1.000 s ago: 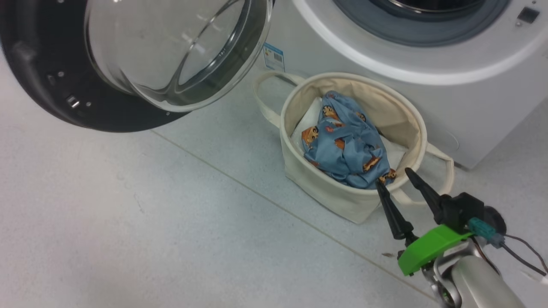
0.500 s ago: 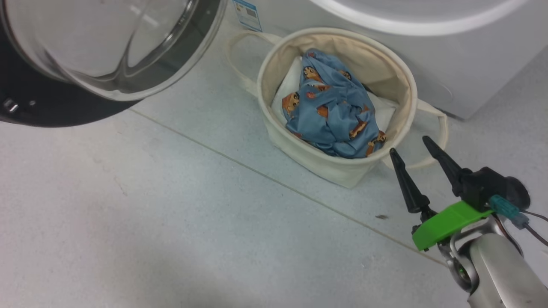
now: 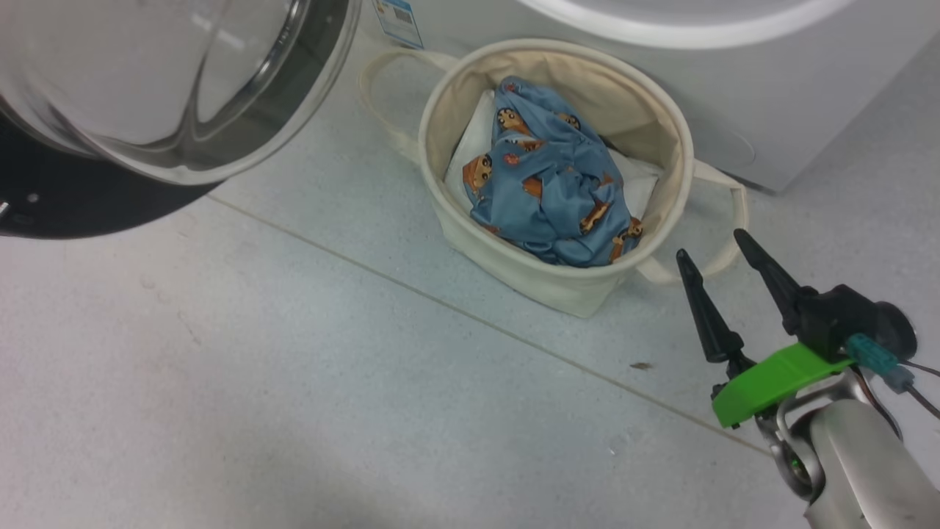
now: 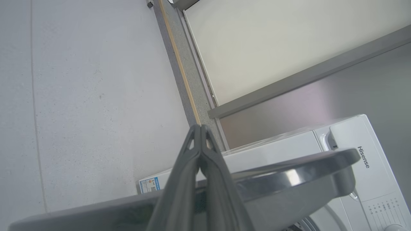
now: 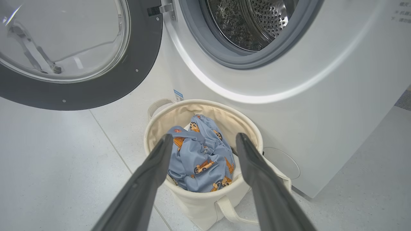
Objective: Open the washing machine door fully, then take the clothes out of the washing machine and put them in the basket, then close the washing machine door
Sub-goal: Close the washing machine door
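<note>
The light blue clothes [image 3: 547,191] with orange cartoon faces lie bunched inside the cream basket [image 3: 558,290], which stands on the floor against the white washing machine [image 3: 734,95]. My right gripper [image 3: 711,244] is open and holds nothing; it hovers just right of the basket's rim, beside a loop handle. In the right wrist view the right gripper [image 5: 205,135] frames the clothes [image 5: 199,160], and the steel drum [image 5: 250,22] looks bare. The washing machine door [image 3: 73,213] hangs open at the upper left. My left gripper [image 4: 199,127] is shut with nothing in it, just above the door's edge [image 4: 289,179].
A plain white folded sheet [image 3: 470,139] lies under the clothes in the basket. Pale tiled floor [image 3: 294,382] spreads left of and in front of the basket. The open door juts out over the floor on the left. A wall and skirting [image 4: 183,80] run behind the washer.
My right gripper has drawn back from the clothes at the basket's rim and now hangs clear of the basket, still open. The head camera has shifted, so the whole picture has slid.
</note>
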You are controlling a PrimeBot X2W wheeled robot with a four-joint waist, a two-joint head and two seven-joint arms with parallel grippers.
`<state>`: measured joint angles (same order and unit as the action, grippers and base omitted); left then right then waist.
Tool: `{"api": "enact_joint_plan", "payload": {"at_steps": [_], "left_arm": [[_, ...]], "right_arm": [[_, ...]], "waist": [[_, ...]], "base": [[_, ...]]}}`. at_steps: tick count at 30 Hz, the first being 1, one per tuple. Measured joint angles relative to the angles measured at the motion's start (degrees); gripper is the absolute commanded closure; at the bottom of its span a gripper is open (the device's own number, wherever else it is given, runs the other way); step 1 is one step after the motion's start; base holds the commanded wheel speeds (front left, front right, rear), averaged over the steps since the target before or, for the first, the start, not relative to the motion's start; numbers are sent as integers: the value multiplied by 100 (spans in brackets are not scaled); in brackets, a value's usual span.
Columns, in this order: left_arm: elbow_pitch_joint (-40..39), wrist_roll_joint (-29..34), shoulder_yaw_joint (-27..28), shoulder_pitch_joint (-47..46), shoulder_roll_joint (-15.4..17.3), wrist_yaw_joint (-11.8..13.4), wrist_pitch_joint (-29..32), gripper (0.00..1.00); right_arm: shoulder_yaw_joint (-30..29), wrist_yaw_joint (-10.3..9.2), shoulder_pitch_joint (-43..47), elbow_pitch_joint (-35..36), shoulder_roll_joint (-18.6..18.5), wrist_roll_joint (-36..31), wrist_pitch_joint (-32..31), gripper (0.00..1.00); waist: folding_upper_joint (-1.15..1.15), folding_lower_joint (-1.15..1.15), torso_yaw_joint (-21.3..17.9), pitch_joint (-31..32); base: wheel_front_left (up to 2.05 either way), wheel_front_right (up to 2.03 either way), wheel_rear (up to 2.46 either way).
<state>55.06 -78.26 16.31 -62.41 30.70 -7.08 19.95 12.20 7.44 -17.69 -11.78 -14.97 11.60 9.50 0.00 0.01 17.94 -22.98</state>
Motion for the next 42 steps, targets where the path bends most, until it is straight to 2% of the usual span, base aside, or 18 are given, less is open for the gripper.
{"api": "enact_joint_plan", "payload": {"at_steps": [13, 25, 32, 36, 42], "left_arm": [[-493, 210, -1044, 762, -110, 0, 700, 100], [-1907, -110, -1619, 2017, -439, 0, 1348, 100], [-2986, -190, -1805, 2849, -622, 1, 1376, 100], [-3594, -413, -1850, 3399, -946, 0, 1315, 100], [-4195, -513, -1965, 3796, -1258, 0, 1204, 100]], "right_arm": [[386, 0, 46, -675, 299, 191, 286, 0], [512, 0, 347, -1247, 679, 392, 474, 0], [497, 0, 448, -1304, 832, 414, 479, 0], [424, 0, 535, -1261, 898, 414, 479, 0], [325, 0, 534, -1181, 909, 414, 479, 0]], "waist": [[0, 0, 122, 815], [0, -1, 37, 1761], [0, -1, -187, 2051], [0, -1, -391, 2087], [0, -1, -683, 2027]], "base": [[0, 0, 0], [0, 0, 0], [0, 0, 0], [0, 0, 0], [0, 0, 0]]}}
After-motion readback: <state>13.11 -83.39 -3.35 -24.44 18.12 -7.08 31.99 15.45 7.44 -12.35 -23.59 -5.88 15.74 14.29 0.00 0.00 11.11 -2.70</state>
